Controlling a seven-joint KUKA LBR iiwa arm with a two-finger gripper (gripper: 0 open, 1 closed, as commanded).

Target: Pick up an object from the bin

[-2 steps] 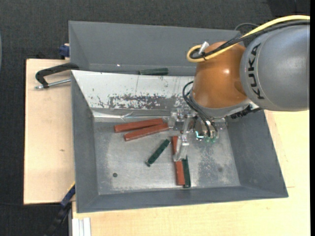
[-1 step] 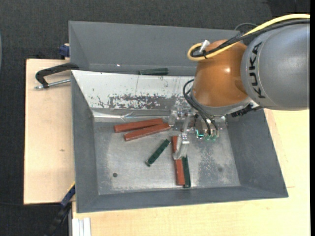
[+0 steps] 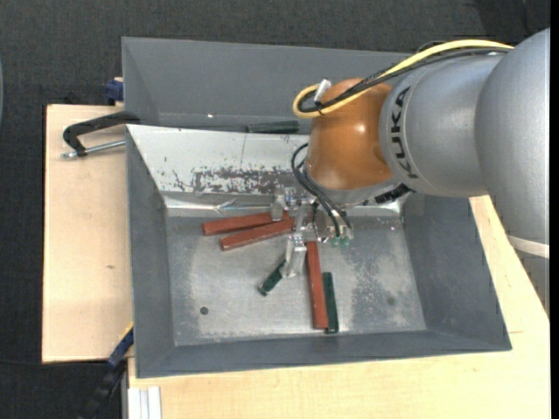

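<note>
The bin [image 3: 148, 321] is grey metal with sloping walls. Its floor is scuffed and speckled.

Nearest the front wall, a long red-brown stick [image 3: 316, 299] lies pointing front to back, with a dark green stick [image 3: 329, 302] touching its right side. The floor to the left of this pair is open, apart from a small dark speck [image 3: 203, 311]. The floor to the right is also bare up to the right wall.

Further in, a short dark green piece [image 3: 272, 279] lies tilted, just left of the long stick.

The gripper [image 3: 300, 238] hangs low over the far end of the long red-brown stick and hides that end. Whether the claw is released or clenched cannot be told.

Two more red-brown sticks [image 3: 247, 230] lie side by side to the left. Their right ends run under the gripper.

Behind, the orange cover [image 3: 345, 142] and the arm [image 3: 472, 120] hide the far right corner. The far wall shows dark scratch marks.
</note>
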